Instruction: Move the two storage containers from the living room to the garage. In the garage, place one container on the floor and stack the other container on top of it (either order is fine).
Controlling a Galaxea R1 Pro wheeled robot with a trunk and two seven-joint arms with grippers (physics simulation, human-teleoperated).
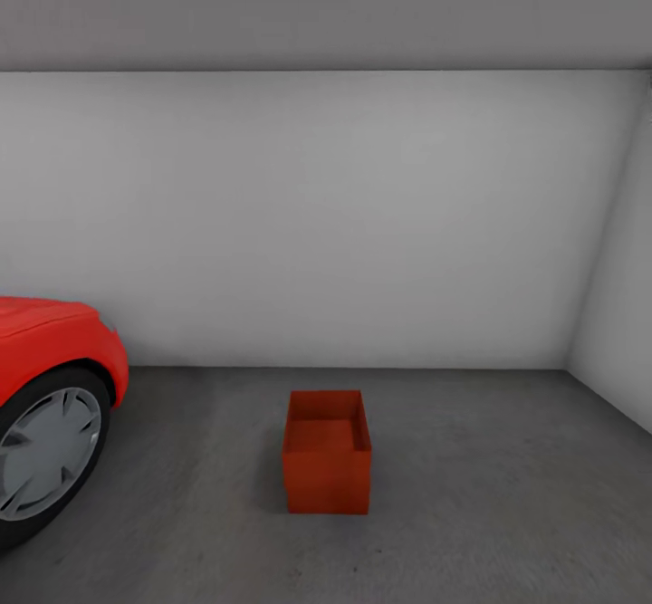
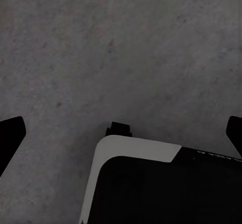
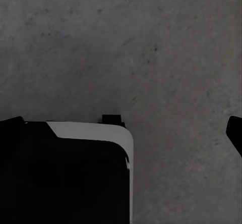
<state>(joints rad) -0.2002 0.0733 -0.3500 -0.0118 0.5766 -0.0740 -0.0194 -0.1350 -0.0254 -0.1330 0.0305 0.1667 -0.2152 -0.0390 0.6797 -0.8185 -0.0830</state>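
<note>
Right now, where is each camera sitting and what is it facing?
Head view: high up, facing the white wall, stacked storage containers and red car.
Left wrist view: points down at the floor; dark fingers and robot base show.
Right wrist view: likewise, fingers spread.
Shared: grey concrete floor.

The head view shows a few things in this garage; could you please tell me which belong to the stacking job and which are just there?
Part of the job:
- stacked storage containers
- concrete floor
- left gripper, open
- right gripper, open

Just there:
- red car
- white wall
</note>
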